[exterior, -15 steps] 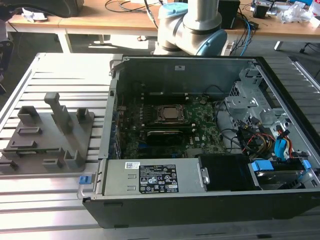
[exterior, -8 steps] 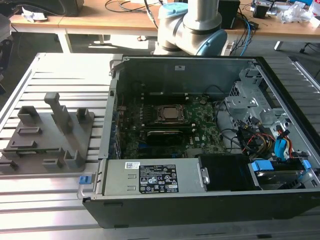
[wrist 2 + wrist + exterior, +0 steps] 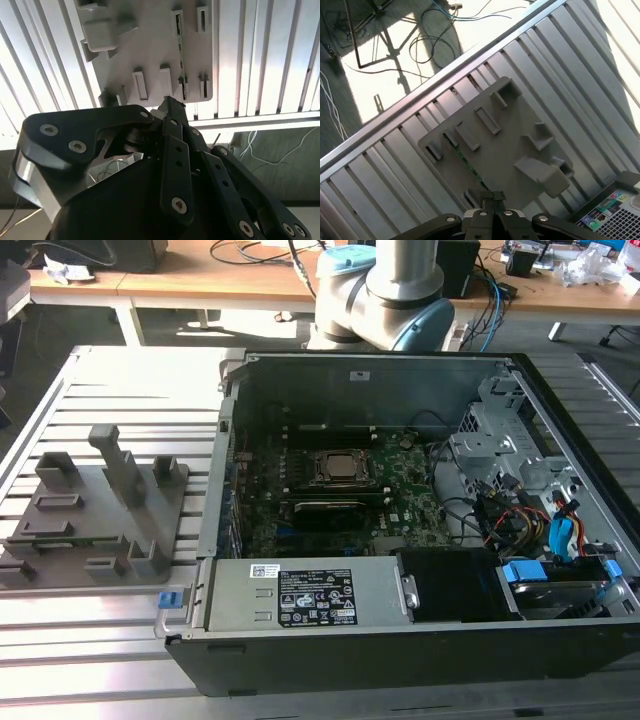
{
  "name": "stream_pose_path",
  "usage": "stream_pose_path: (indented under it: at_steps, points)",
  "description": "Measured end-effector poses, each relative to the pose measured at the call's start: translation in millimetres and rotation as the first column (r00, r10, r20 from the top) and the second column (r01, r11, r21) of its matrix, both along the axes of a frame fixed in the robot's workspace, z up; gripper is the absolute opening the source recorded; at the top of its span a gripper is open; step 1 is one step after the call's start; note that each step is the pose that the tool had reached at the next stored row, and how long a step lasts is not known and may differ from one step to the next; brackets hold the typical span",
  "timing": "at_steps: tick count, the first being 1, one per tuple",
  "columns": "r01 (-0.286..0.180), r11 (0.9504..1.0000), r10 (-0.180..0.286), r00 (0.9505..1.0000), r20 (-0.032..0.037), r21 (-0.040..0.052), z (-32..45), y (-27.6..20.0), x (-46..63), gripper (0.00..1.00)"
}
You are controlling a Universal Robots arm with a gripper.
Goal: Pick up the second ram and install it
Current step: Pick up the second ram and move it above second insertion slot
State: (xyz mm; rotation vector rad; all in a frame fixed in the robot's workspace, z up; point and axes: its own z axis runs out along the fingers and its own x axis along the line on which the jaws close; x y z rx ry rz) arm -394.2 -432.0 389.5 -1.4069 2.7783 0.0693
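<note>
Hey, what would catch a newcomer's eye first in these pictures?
The open computer case with its green motherboard dominates the exterior view's right half. On that view's left lies a gray tray; in both wrist views the gripper hangs above it and the thin green second ram standing in it.

Labels in sight, none legible

In the exterior view, a small white barcode sticker (image 3: 265, 571) and a larger black label (image 3: 318, 605) crowded with tiny marks sit on the grey power supply box (image 3: 380, 585). In the first wrist view, coloured stickers (image 3: 606, 211) sit on the computer case's (image 3: 626, 220) corner. Nothing on any of them can be made out.
</note>
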Motion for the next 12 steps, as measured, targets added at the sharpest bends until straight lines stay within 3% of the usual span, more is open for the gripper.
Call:
stream_pose_path:
  at_steps: [6, 12]
  points:
    - [-0.084, 0.9965, 0.084, 0.9965, -0.0001, -0.0004, 0.0, 0.0, 0.0, 0.11]
    - [-0.159, 0.9873, 0.159, 0.9873, -0.0001, -0.0006, 0.0, 0.0, 0.0, 0.11]
